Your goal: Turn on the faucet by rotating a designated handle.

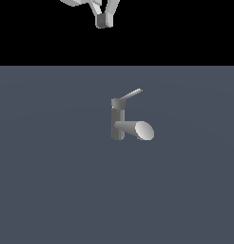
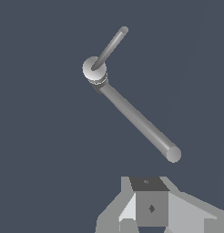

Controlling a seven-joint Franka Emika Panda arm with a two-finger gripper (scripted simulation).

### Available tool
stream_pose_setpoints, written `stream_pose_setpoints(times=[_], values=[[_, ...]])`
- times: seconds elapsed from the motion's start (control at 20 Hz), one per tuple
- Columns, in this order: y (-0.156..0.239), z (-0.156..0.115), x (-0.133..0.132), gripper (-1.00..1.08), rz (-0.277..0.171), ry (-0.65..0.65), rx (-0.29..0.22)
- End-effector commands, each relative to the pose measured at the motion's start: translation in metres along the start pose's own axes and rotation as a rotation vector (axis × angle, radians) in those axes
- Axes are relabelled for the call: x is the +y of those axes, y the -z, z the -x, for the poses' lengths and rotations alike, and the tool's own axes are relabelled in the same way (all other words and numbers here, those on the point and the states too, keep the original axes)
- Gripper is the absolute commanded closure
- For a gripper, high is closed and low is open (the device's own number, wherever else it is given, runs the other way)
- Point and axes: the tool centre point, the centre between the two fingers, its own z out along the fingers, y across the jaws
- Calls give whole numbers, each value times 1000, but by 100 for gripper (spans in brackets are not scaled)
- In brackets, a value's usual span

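Small grey metal faucet [image 1: 120,123], upright cylindrical post w/ thick horizontal spout ending in a light oval face, stands alone on the flat slate-blue floor [image 1: 47,181]. Thin flat light-grey lever handle [image 1: 132,94] slants up from the faucet's cap toward the exterior view's right. White-grey robot gripper [image 1: 103,21] hangs well above the faucet, touching nothing, fingers look pressed together, holding nothing.

The faucet [image 1: 118,120] is standing upright on the surface [image 1: 47,181], just above the centre of the exterior view. Its spout [image 1: 138,129] is reaching toward the exterior view's right, and the handle [image 1: 132,94] is slanting up to the right from the post's top. The tool [image 1: 103,20] is hanging at the frame's top centre, well apart from the faucet.
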Motion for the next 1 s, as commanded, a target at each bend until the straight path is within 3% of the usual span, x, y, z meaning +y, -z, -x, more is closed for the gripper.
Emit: stream_pose_setpoints(times=[0.0, 0.95], values=[[-14, -15, -9, 108, -2, -60, 1], [-114, -144, -44, 108, -1, -501, 10]])
